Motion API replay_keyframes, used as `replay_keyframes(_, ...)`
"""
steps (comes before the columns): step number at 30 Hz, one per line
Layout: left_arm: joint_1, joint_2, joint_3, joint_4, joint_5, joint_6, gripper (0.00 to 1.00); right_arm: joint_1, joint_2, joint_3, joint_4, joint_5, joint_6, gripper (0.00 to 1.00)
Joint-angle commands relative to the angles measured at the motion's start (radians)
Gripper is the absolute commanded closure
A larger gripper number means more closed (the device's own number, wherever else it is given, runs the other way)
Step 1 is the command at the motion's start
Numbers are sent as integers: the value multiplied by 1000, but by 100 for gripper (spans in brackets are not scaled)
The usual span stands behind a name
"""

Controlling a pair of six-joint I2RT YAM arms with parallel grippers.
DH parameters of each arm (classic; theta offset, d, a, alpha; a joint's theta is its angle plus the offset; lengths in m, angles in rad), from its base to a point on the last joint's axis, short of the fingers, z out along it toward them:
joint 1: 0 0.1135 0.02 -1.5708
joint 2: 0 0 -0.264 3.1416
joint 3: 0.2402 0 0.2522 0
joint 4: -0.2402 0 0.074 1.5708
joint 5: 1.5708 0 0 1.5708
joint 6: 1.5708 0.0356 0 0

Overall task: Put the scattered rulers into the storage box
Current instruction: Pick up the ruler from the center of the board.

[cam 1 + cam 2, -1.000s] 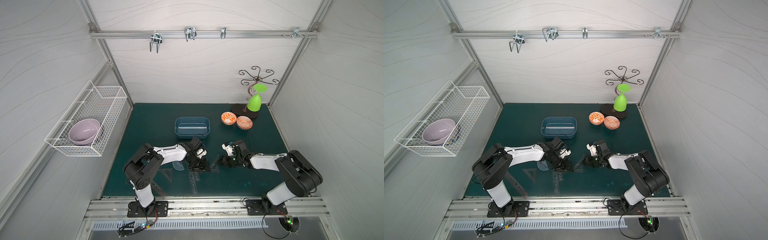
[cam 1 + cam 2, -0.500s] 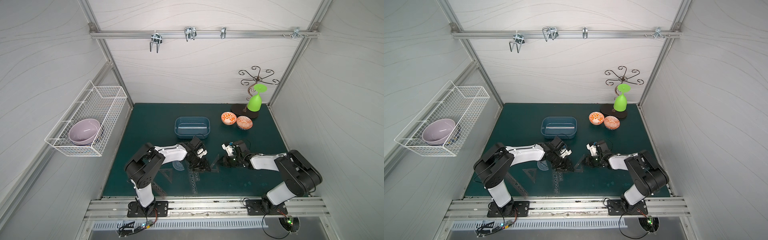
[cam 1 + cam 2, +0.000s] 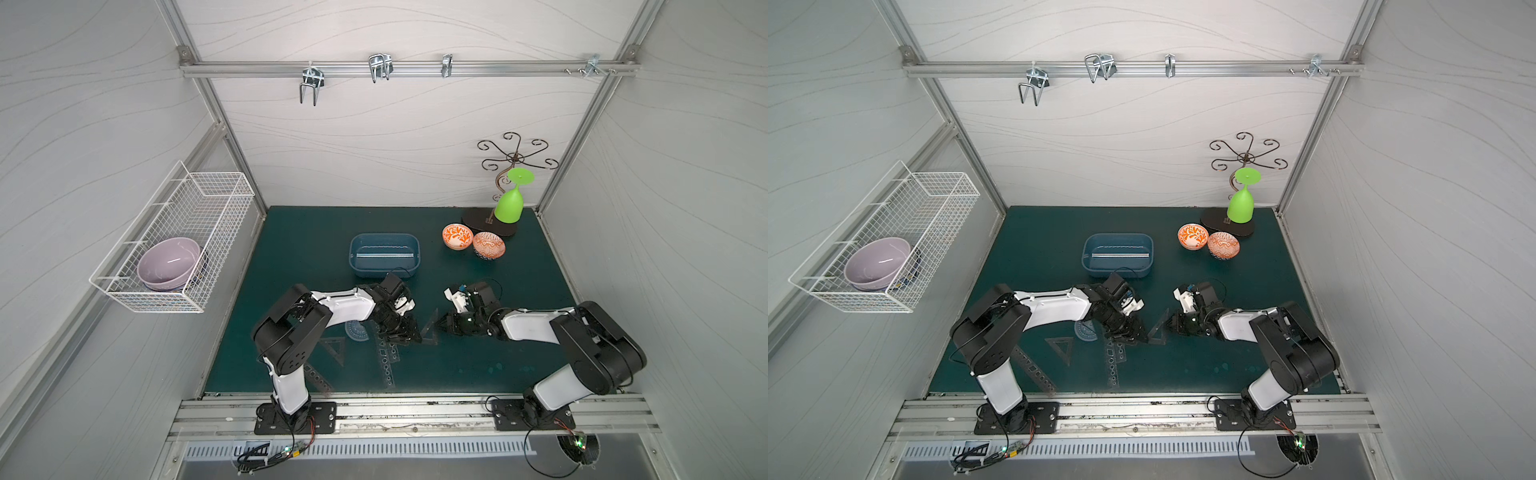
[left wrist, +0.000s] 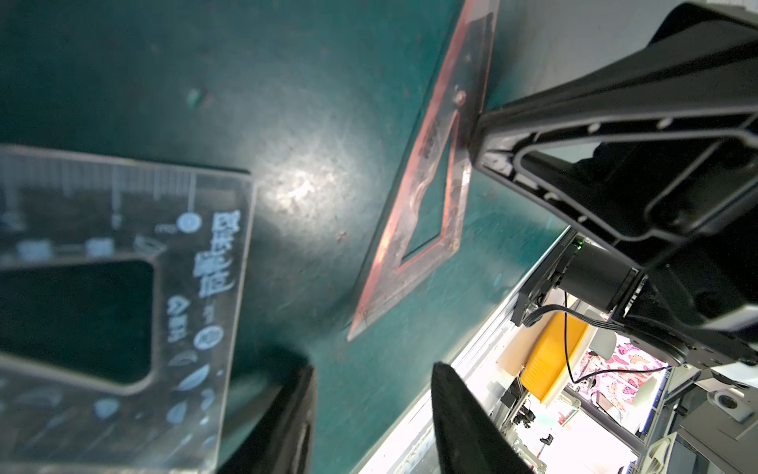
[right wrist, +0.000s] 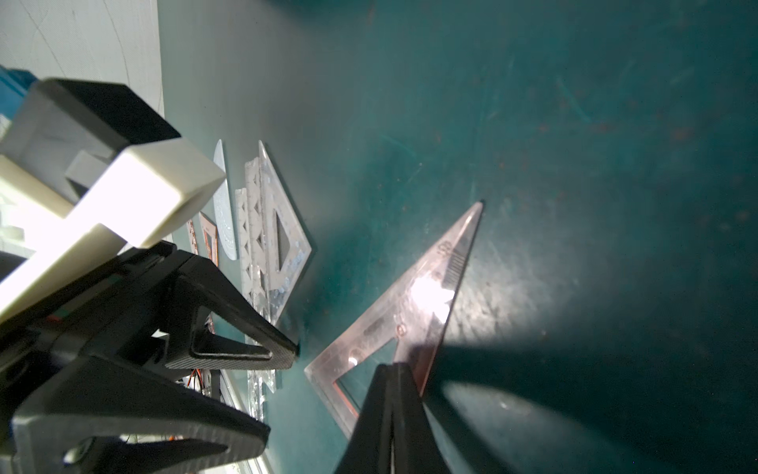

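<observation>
Left claw narrowed, right claw closed, touching set square

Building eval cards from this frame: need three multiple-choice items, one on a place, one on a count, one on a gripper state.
1. Where is the lilac bowl? A) storage box B) wire basket C) mat
2. How many orange patterned bowls? A) one B) two C) four
3. State of the right gripper? A) wide open B) shut on a protractor C) shut, tip on the set square

Key: B, it lies inside the wall-hung wires; B, two sit side by side; C, its fingers meet with no gap and press the set square.
</observation>
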Motion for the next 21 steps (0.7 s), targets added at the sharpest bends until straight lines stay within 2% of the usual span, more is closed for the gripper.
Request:
replay_keyframes(1, -15, 67, 0, 24, -38, 8, 51, -6, 19, -35, -81, 48, -11, 92)
replay_keyframes(21, -15, 58, -19, -10, -81, 14, 51, 1, 15, -46, -85, 63, -8, 92)
